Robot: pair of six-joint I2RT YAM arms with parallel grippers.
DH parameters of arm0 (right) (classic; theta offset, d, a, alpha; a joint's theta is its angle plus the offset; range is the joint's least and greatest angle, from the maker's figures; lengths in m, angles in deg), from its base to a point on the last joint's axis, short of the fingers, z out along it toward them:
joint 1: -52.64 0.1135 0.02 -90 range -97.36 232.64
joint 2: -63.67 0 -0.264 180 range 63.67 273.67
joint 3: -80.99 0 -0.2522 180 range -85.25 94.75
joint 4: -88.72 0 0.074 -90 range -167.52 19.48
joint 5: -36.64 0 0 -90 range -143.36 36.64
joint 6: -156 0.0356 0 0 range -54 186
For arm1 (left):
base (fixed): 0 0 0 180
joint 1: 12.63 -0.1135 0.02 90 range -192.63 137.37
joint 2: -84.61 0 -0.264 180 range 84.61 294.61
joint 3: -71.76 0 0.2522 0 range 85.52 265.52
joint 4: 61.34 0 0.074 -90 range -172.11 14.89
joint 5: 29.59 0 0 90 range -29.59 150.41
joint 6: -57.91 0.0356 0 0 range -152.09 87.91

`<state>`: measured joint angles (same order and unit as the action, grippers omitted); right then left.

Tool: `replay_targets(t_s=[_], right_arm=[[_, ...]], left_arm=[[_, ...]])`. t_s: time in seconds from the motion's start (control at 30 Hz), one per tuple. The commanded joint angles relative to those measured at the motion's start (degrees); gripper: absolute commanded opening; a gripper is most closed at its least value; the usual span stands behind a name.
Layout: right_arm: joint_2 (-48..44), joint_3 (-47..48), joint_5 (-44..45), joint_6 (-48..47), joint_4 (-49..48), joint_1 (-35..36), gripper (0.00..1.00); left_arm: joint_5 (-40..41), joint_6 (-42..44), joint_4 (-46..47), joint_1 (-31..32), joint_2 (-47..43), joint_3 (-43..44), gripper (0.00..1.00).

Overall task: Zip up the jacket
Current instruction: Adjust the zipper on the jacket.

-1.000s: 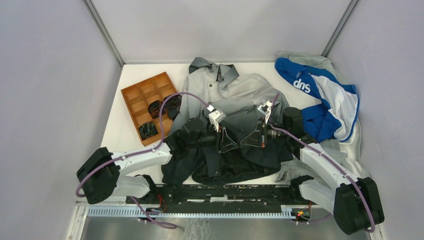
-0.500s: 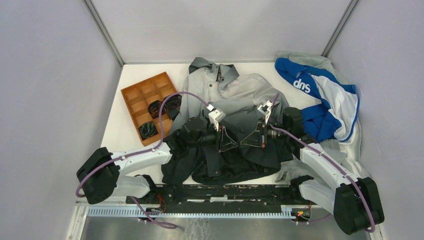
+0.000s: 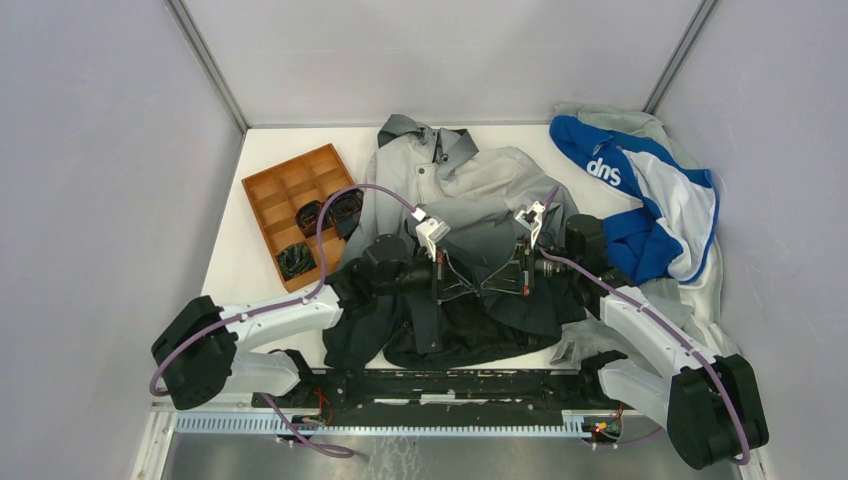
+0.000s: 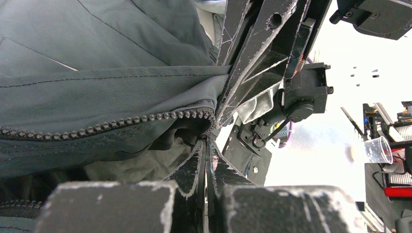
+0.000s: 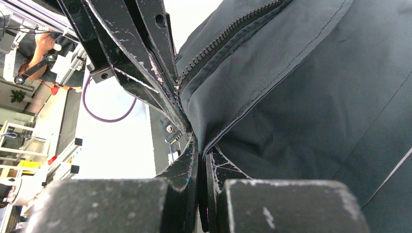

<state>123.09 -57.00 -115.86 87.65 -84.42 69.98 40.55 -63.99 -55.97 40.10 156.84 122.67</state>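
Mid-surface (image 3: 235, 270), the jacket (image 3: 470, 190) lies spread out, collar toward the far wall and dark hem toward the arm bases. Its long axis and zipper (image 4: 121, 121) run far-to-near. The cloth looks soft, light and floppy, and will likely bunch and slide, so it's best gripped at the stiffer zipper tape near the hem. The left fingers (image 4: 192, 165) are closed tight, pinching the zipper edge. The right fingers (image 5: 187, 160) are narrow, clamped on the opposite front edge, and the two sets of tips nearly meet.
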Motion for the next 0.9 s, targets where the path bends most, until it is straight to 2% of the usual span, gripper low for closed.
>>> replay_targets(t_s=[0.0,0.3,0.7,0.8,0.87], right_arm=[[-0.4,-0.1,-0.4,0.0,-3.0,-0.2,0.00],[0.2,0.3,0.9,-0.7,-1.9,-0.2,0.00],[0.5,0.5,2.8,-1.9,-0.4,-0.2,0.00],[0.2,1.0,3.0,-4.8,1.7,-0.2,0.00],[-0.1,2.0,4.5,-10.0,5.0,-0.3,0.00]], left_arm=[[-1.0,-1.1,1.1,-0.2,-1.8,1.7,0.02],[-5.7,-0.1,0.7,-0.2,-1.4,2.1,0.02],[-10.2,2.9,-4.9,0.2,0.3,4.9,0.02],[-10.6,4.0,-7.3,0.7,1.6,6.2,0.02],[-10.5,4.9,-9.3,0.8,2.4,7.2,0.02]])
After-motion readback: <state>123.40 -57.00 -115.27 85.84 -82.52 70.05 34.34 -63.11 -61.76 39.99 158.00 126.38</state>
